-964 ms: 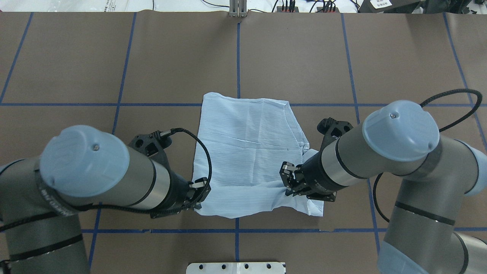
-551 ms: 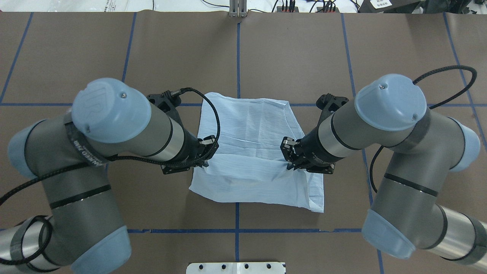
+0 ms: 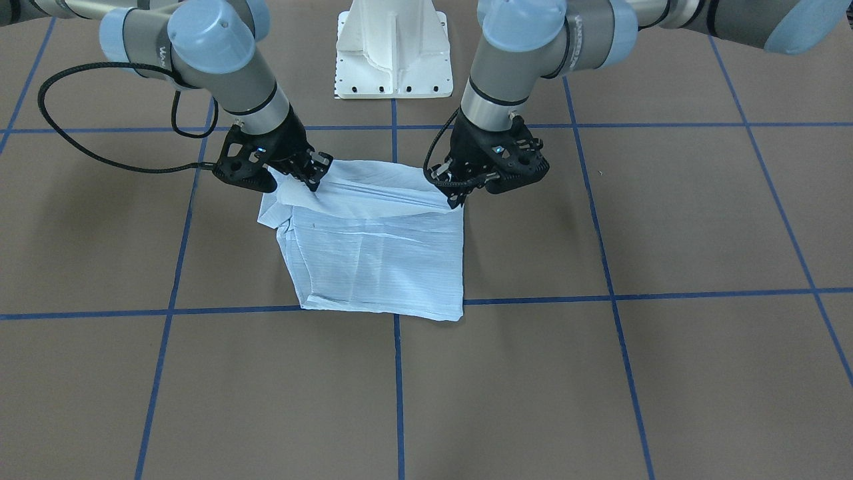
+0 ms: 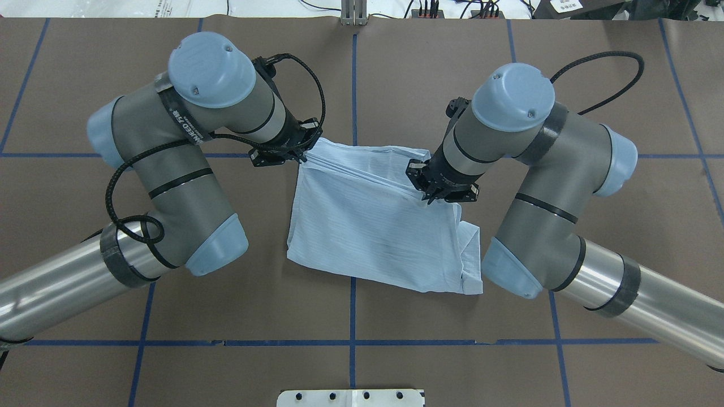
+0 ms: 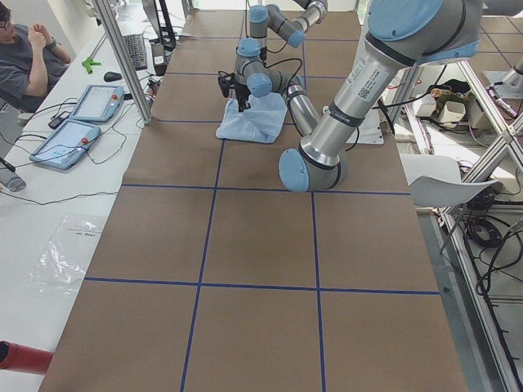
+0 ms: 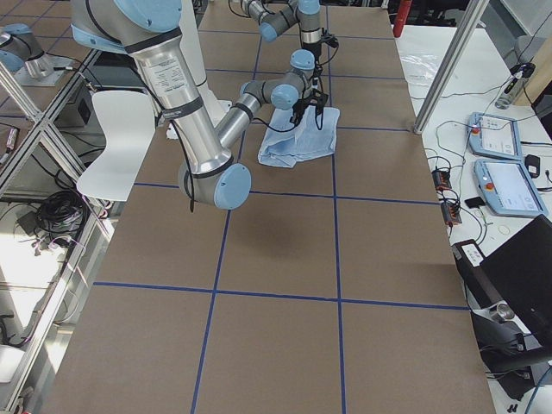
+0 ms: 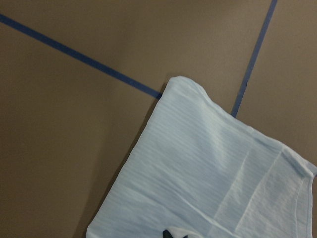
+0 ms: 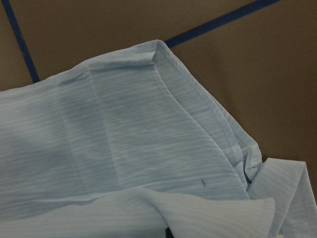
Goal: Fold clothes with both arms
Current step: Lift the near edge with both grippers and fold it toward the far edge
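Overhead exterior: both arms pinch the shirt's raised edge

We see the light-blue shirt [image 4: 373, 232] lying on the worktop [image 4: 169, 305], straight out from the white base [image 4: 350, 397]. The left fingers [image 4: 300, 154] pinch the corner of the shirt's raised edge on their side. The right fingers [image 4: 424, 195] pinch the opposite end of that edge.

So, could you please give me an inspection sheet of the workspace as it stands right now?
Surface: brown table marked with a blue tape grid.
Job's things: light-blue shirt, partly folded; one edge is raised and stretched between the two grippers.
Clutter: nothing seen.
Grippers: left gripper and right gripper each pinch one end of the raised edge.
Cables: a black cable loops over the left wrist; another arcs from the right arm.
Surroundings: white pedestal at the robot's side; a seated operator and teach pendants on a side bench.
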